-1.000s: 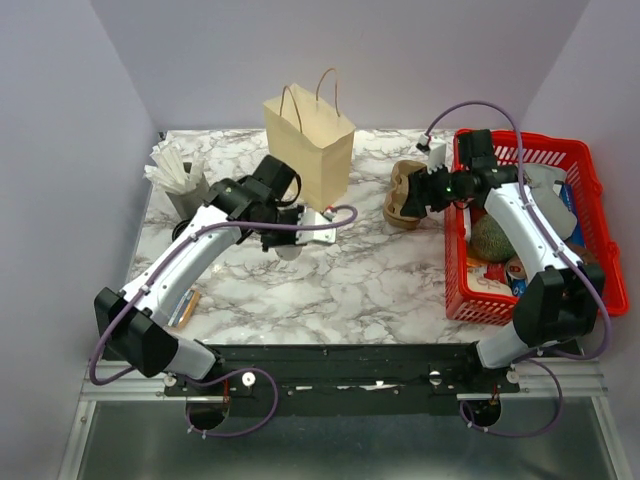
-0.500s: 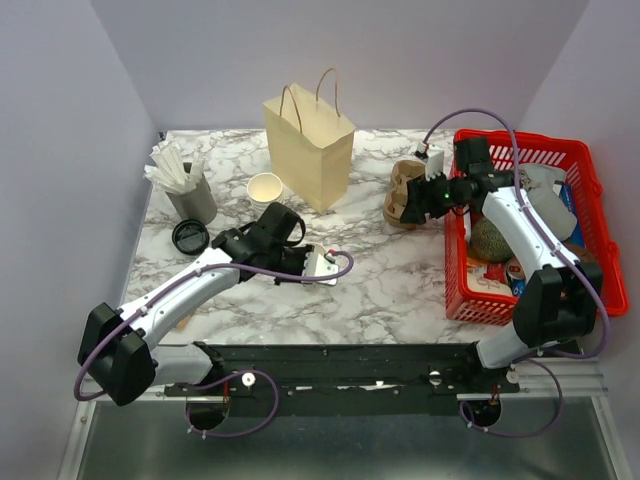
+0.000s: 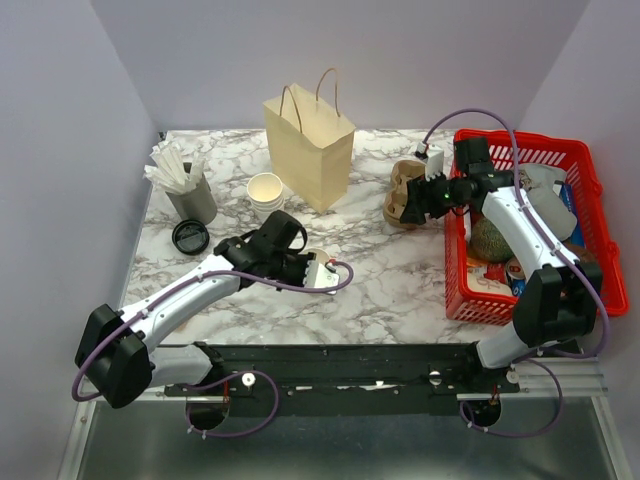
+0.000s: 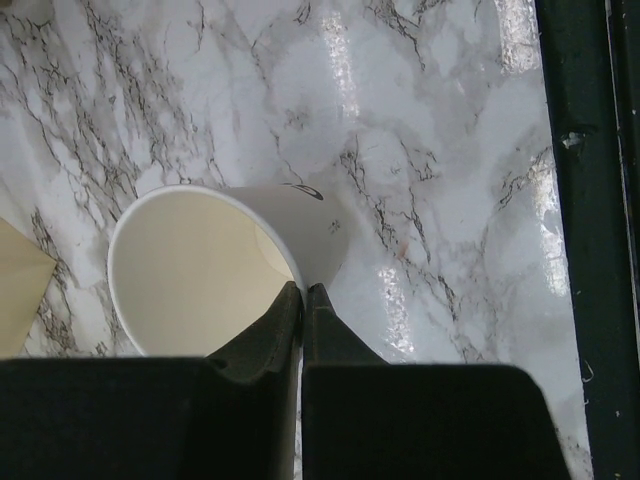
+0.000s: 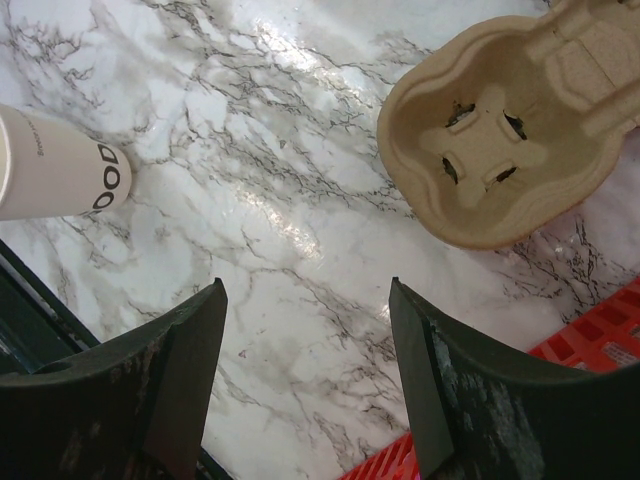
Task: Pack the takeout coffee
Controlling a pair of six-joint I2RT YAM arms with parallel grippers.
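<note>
A lidless white paper cup (image 4: pixel 200 270) is pinched by its rim in my left gripper (image 4: pixel 302 290), one finger inside and one outside. It stands upright on the marble table (image 3: pixel 400 280), near the middle front. The same cup (image 5: pixel 60 165) shows at the left edge of the right wrist view. No lidded takeout coffee is in view. The tan paper bag (image 3: pixel 312 145) stands upright at the back. My right gripper (image 5: pixel 305 290) is open and empty, hovering beside a brown pulp cup carrier (image 5: pixel 500 140).
A stack of lidless white cups (image 3: pixel 265 190) and a loose black lid (image 3: pixel 189 235) sit left of the bag, near a grey holder of white sticks (image 3: pixel 190 195). A red basket (image 3: pixel 560 160) of groceries fills the right side. A black rail runs along the front edge.
My left arm has drawn back from the bag toward the table's front middle with the cup in its grip, uncovering the cup stack and lid. The right gripper shifted slightly.
</note>
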